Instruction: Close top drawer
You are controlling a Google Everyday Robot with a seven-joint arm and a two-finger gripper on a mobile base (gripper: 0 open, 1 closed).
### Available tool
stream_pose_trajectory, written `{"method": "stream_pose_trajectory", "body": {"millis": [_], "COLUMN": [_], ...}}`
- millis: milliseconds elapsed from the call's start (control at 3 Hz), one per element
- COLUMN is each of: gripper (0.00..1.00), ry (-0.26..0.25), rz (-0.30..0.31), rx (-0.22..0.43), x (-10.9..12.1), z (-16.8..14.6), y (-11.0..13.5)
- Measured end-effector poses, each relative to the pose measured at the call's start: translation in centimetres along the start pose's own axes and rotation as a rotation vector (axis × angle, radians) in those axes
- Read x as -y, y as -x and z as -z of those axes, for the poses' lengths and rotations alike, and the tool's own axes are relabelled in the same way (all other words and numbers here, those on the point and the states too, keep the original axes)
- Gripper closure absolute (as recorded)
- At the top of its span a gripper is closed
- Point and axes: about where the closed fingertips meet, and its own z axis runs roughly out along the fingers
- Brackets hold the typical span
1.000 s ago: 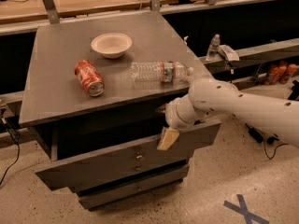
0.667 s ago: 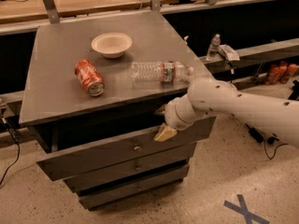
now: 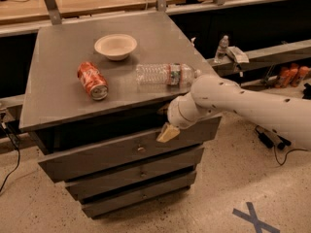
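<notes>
The top drawer (image 3: 102, 158) is the tallest of three dark-grey fronts, with a small metal knob (image 3: 141, 149) at its centre. It stands out a little from the cabinet, with a dark gap above its front. My gripper (image 3: 167, 133) is partly open, and its tan fingertips press against the upper edge of the drawer front, just right of the knob. My white arm (image 3: 243, 103) reaches in from the right.
On the cabinet top (image 3: 58, 52) are a red soda can (image 3: 92, 80) on its side, a white bowl (image 3: 115, 46) and a lying clear water bottle (image 3: 165, 74). Two shallower drawers (image 3: 136, 174) sit below. A blue tape X (image 3: 252, 217) marks the floor. A cable (image 3: 10, 166) hangs at left.
The top drawer has slid inward toward the cabinet. My gripper has moved with it, toward the cabinet, staying on the front's upper edge.
</notes>
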Motion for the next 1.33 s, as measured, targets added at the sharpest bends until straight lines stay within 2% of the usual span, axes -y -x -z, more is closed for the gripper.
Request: {"method": "stream_pose_trajectory", "body": {"millis": [333, 667, 1000, 1333], "gripper": [0.1, 0.0, 0.0, 0.15], "ry": [-0.004, -0.037, -0.037, -0.037], "rz": [0.0, -0.005, -0.005, -0.005], "rx": [0.005, 0.047, 0.047, 0.047], "x": [-0.3, -0.8, -0.8, -0.8], "z": [0.3, 1.8, 1.8, 1.8], "y": [0.0, 0.6, 0.6, 0.6]}}
